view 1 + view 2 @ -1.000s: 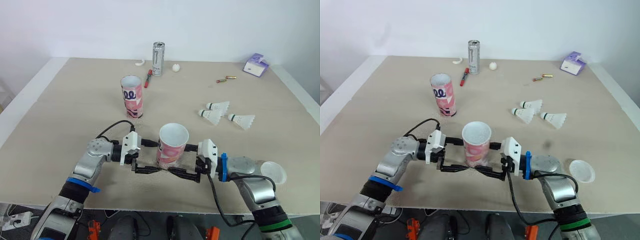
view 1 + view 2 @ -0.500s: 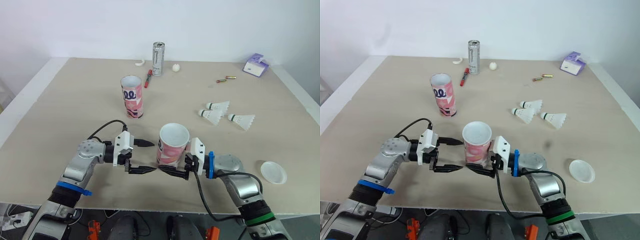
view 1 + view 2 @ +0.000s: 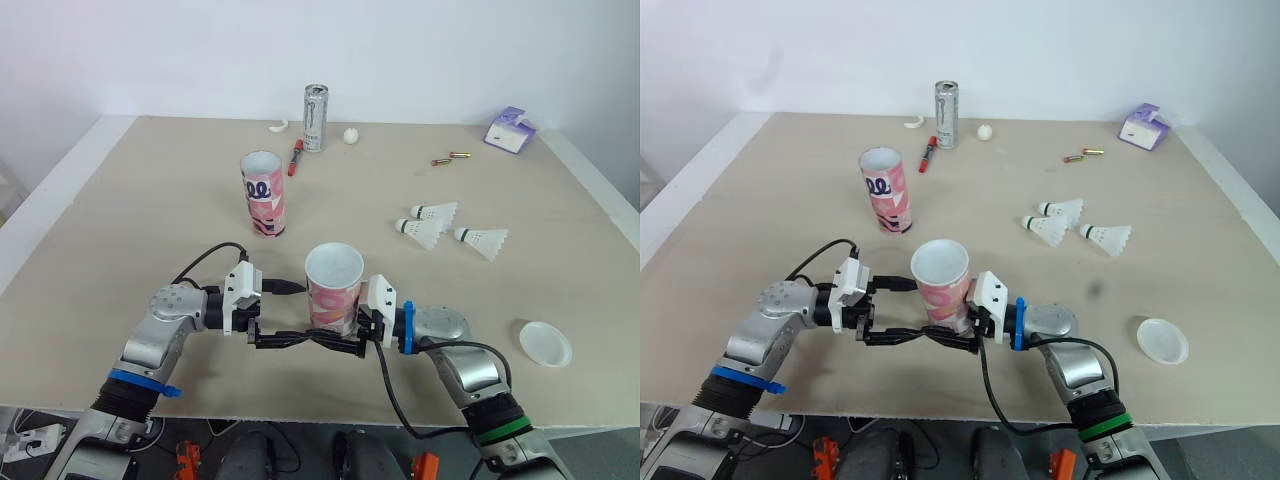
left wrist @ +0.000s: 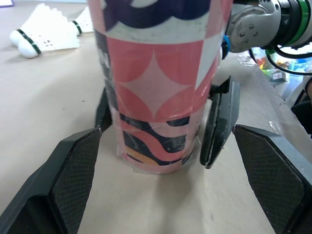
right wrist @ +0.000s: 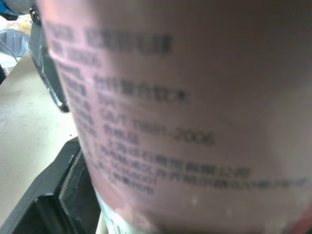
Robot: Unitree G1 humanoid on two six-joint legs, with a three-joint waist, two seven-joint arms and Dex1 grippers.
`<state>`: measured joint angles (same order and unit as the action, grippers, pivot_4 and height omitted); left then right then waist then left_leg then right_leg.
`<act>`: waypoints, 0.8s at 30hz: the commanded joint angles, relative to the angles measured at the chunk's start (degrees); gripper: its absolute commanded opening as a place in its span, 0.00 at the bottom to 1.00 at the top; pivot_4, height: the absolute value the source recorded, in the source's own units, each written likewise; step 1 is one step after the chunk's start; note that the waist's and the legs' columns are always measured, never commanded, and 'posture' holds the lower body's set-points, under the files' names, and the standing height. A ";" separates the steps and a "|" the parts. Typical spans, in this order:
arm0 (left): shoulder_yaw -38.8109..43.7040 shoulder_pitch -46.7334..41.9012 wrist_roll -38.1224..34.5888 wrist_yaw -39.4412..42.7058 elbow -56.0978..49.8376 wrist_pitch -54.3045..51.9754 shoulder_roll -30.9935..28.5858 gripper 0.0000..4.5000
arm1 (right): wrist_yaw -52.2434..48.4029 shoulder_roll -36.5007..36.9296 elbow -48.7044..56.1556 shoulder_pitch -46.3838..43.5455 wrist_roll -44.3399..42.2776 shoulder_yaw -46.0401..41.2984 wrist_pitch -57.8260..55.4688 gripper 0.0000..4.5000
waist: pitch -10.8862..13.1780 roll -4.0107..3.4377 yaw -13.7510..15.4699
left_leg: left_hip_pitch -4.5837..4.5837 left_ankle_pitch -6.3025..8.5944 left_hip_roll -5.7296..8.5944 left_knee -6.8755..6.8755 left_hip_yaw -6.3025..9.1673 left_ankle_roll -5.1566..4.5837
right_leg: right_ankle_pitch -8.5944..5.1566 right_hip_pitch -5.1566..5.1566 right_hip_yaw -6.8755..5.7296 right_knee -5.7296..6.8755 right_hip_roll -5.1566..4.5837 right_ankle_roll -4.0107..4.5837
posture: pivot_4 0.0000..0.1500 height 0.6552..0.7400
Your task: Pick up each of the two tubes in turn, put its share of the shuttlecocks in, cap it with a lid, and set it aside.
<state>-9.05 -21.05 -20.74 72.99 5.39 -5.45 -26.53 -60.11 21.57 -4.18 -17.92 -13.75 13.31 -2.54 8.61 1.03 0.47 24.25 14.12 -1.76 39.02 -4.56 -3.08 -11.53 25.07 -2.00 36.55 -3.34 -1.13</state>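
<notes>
While the right gripper [image 3: 336, 332] clamps both fingers on the base of the near tube [image 3: 334, 292], which stands upright, open-mouthed and pink-patterned by the table's [image 3: 150, 230] near edge, the left gripper [image 3: 290, 314] gapes wide at its 9 o'clock, not touching it.

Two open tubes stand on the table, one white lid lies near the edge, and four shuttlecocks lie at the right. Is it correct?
Not four: three shuttlecocks lie at the right, as the left eye view shows. The near tube, the far tube and the white lid are as you say.
</notes>
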 commanded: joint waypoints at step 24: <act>-0.82 -0.36 0.01 -1.04 -3.34 2.90 0.27 1.00 | 15.98 0.81 18.62 8.72 -10.52 -18.16 -10.14 0.69 | 0.00 0.00 0.12 | -0.03 -0.08 0.04 0.00 0.02 0.14 | 0.16 0.01 0.03 0.23 -0.04 0.00 | 1.00 1.00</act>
<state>-9.98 -20.72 -20.25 71.79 4.71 -2.66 -26.09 -49.85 22.39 7.94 -10.70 -20.40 2.06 -10.45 8.62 1.04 0.58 24.22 14.04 -1.70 39.02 -4.53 -2.93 -11.37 25.10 -1.96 36.77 -3.38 -1.15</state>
